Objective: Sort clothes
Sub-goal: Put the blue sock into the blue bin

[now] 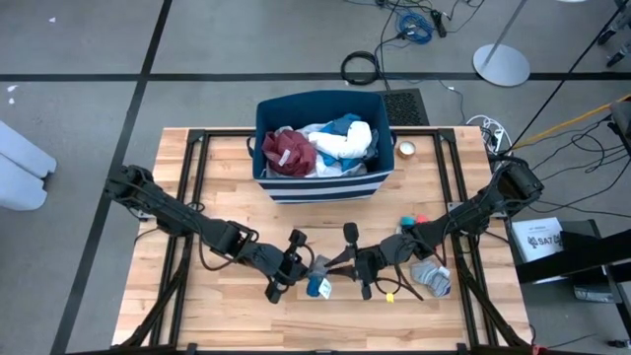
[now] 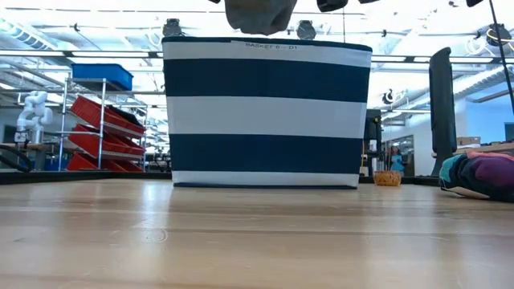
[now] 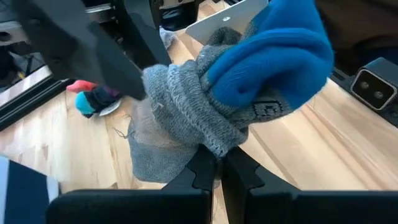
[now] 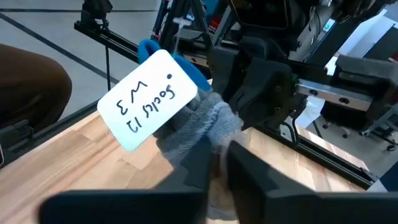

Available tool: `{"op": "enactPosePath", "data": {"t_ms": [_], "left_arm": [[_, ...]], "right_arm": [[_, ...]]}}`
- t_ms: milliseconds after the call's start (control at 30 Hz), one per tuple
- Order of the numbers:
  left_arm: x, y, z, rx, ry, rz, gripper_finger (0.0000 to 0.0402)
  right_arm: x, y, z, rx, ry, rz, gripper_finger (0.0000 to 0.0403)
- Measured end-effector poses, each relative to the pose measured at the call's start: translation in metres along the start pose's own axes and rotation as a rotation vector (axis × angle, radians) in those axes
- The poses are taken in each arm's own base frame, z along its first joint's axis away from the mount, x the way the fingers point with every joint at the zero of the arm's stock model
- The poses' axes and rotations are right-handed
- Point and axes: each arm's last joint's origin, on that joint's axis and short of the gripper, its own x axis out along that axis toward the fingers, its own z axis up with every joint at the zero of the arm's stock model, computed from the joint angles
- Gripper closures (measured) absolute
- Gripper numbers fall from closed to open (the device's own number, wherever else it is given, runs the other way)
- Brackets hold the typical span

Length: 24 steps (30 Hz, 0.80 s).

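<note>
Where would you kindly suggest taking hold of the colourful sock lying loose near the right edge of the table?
Probably at the raised middle of the colourful sock: it lies bunched in a low heap on the table, so that hump gives a fold to pinch. Come straight down from above; the right arm crosses just beside it, which makes a sideways approach awkward.

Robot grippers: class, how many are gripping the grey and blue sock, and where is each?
2. The left gripper pinches the grey and blue sock from the left near the table's front; the right gripper grips its grey end from the right. Nothing suggests a hidden third.
</note>
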Motion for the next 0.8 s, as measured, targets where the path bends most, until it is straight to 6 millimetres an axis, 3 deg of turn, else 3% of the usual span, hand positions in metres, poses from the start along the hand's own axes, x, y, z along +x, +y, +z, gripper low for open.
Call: {"op": "enactPosePath", "data": {"t_ms": [100,233,433,600,800], "left_arm": [[0.0,0.001,0.0,0.0,0.011,0.041,0.0382],[0.0,0.003,0.0,-0.002,0.026,0.115,0.0355],[-0.003,0.004,-0.003,-0.051,0.072,0.181,0.0281],[-0.026,0.006,-0.008,-0.109,0.171,0.196,0.0243],[-0.061,0.011,-0.011,-0.279,0.219,0.2,0.0238]], "right_arm": [[0.0,0.001,0.0,-0.002,0.003,0.002,0.0395],[0.0,0.0,0.0,0.019,-0.003,0.0,0.0398],[-0.001,0.002,0.001,0.029,-0.001,-0.007,0.0401],[-0.01,0.003,0.011,-0.022,0.017,-0.135,0.0402],[-0.033,-0.02,0.034,0.032,0.001,-0.387,0.0403]]}}
